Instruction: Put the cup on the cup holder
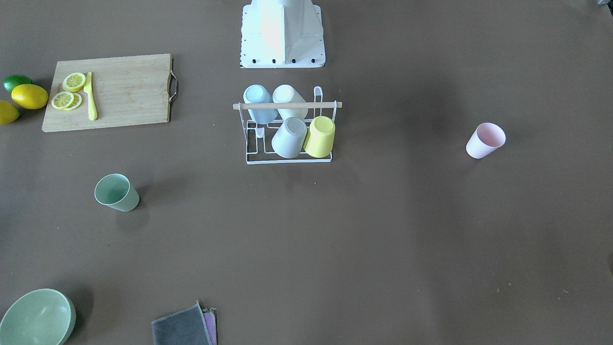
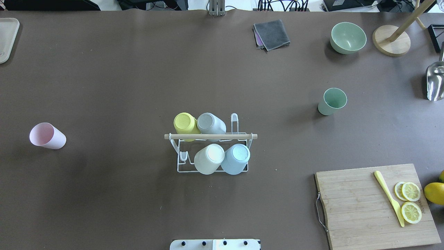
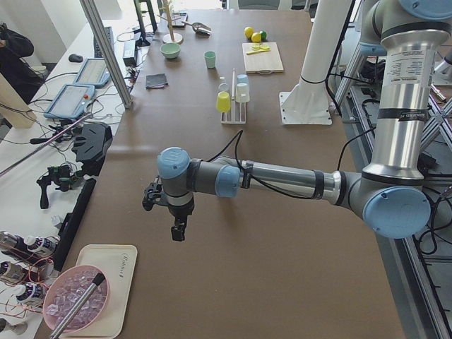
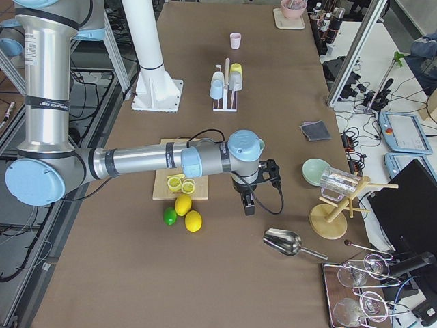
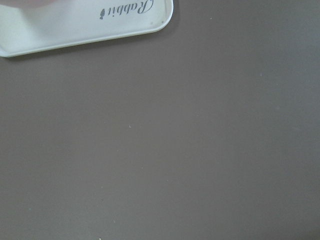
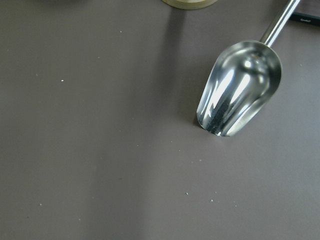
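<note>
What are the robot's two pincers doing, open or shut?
Left pincer: cannot be told; seen only from the side.
Right pincer: cannot be told either.

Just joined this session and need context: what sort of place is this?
Probably a robotics lab with a mock kitchen set-up: a cup holder and cutting board with lemon slices on the table, teach pendants beside it.
</note>
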You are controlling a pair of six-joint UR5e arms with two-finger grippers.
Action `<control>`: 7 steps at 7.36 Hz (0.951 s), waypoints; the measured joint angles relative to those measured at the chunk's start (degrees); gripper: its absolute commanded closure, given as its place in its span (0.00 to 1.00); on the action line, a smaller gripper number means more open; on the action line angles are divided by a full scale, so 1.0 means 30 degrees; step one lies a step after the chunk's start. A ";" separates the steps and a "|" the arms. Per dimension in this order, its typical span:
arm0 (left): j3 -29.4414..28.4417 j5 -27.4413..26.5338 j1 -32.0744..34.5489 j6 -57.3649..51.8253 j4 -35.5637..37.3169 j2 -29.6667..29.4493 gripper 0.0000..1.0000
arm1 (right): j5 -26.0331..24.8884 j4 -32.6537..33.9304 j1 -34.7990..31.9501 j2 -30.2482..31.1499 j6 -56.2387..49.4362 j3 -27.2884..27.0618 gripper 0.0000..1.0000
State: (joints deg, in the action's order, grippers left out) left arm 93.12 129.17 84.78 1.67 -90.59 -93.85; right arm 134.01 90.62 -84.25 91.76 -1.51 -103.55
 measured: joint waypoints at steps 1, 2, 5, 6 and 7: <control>-0.0415 0.0008 -0.0350 -0.0007 0.0184 -0.0714 0.02 | -0.0244 0.1889 0.0933 -0.1465 -0.0003 -0.0090 0.00; -0.0817 0.0005 -0.0664 -0.0026 0.0914 -0.1705 0.02 | -0.0692 0.3458 0.1855 -0.2816 0.0003 -0.0203 0.00; -0.2152 0.0013 -0.1625 -0.0029 0.4617 -0.5360 0.02 | -0.3530 0.5846 0.5624 -0.6098 0.0079 -0.0091 0.00; -0.2273 0.0106 -0.1794 0.0062 0.5588 -0.5946 0.02 | -0.4129 0.6069 0.6584 -0.6842 0.0056 0.0077 0.00; -0.2264 0.0321 -0.2194 0.0322 0.6110 -0.6226 0.02 | -0.4562 0.6200 0.7415 -0.7518 0.0028 0.0364 0.00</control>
State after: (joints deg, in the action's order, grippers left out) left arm 86.33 130.14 78.20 2.64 -72.26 -112.53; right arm 120.32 109.22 -62.00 69.21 -1.42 -102.46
